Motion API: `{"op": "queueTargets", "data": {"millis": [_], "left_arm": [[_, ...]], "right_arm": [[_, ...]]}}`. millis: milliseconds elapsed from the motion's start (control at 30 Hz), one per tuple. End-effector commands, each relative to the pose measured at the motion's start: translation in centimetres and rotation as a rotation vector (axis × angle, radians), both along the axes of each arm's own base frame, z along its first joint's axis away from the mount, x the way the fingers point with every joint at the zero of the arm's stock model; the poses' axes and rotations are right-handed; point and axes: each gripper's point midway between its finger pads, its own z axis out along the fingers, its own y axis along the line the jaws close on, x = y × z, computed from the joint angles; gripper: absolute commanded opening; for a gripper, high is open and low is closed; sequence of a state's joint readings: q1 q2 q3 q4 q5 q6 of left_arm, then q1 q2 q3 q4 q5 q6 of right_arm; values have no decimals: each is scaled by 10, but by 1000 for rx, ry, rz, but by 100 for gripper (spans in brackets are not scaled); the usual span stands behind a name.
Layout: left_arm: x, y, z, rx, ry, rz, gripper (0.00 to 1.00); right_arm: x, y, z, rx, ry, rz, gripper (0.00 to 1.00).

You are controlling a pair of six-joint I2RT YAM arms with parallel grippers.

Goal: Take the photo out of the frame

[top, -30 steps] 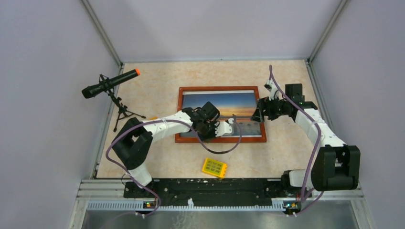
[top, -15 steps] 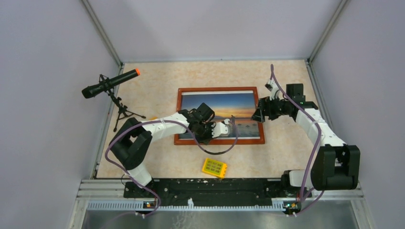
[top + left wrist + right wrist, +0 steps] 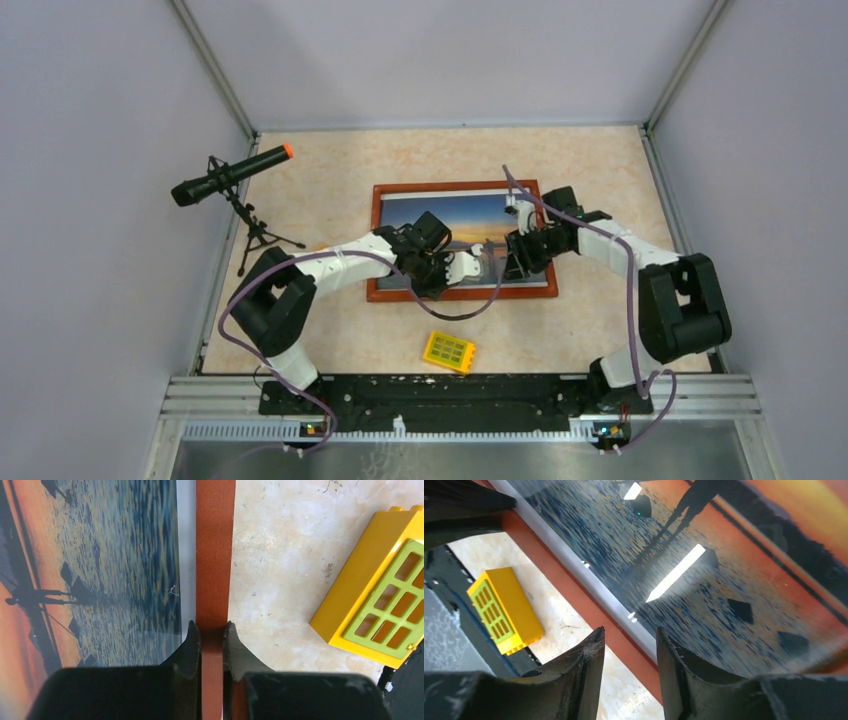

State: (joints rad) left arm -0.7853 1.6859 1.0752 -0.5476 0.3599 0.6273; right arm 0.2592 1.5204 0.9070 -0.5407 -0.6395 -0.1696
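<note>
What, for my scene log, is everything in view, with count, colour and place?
picture frame: 1, reddish-brown, flat at table centre
photo: 1, orange sunset over blue water, inside the frame
toy block: 1, yellow with green grille, on the table nearer the arm bases, apart from the frame
toy telescope: 1, black with orange tip, on a small tripod, far left
table: 1, beige marbled, under everything
left gripper: 1, black, shut on the frame's near border
right gripper: 1, black, open over the frame's near edge
</note>
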Motion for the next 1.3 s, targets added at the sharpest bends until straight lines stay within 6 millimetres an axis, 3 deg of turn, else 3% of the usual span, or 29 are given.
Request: {"op": "queueTargets", "data": {"millis": [0,267,567,733,933,1067,1267], "left_arm": [[12,-21,48,-125,-60,-1,0],[15,-24,61,-152,-63,1,0],[13,-18,38,-150,11,1,0],[22,-6,17,-91,-49,25,18],[19,-14,10,-101,-55,9,56],[15,-33,3,-94,-79,-18,61],[13,-57,-17,-33,-124,-58,59]], "right_arm": [[4,-4,-21,-122,-18,12,40],[7,-16,-46,-217,35,-24,36],[9,-13,-33,-192,4,-19,37],[6,-13,-38,-192,21,-14,37],[5,-13,-46,-198,47,-16,26],[7,-16,-48,-216,40,-30,21],[9,-20,-53,-243,40,-47,13]]}}
